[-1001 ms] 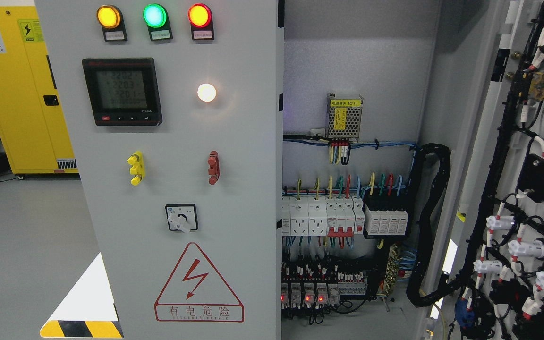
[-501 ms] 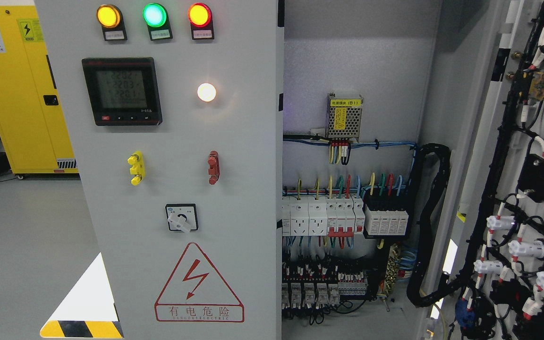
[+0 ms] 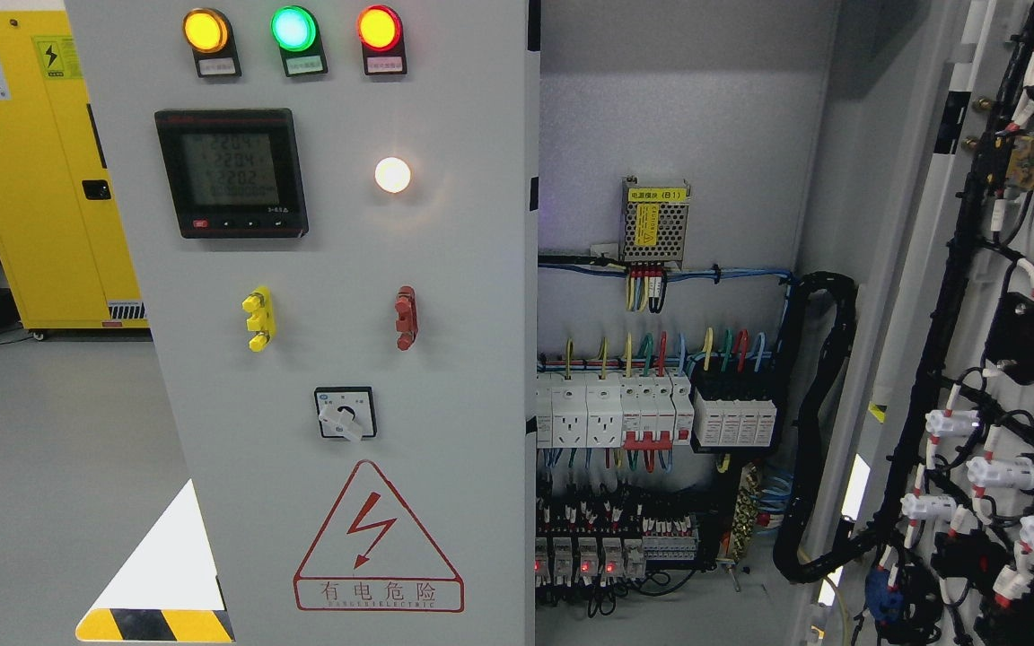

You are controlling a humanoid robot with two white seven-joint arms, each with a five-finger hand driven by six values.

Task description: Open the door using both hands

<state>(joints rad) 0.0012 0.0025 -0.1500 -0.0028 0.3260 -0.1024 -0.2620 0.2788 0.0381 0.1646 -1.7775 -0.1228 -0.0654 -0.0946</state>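
The door (image 3: 445, 269) is plain light grey, with amber (image 3: 205, 30), green (image 3: 293, 28) and red (image 3: 380, 28) lamps. A red-outlined warning triangle (image 3: 378, 538) sits below. The cabinet (image 3: 41, 179) behind is yellow. A black-and-yellow striped marking (image 3: 153, 624) edges the grey floor (image 3: 50, 467).

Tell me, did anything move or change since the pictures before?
Nothing in view moved, and no hand shows. Only the numbers on the meter screen changed, and the tiny red lights at the bottom, dark half a second ago, glow again. The left door stays shut and the right door stays swung open.
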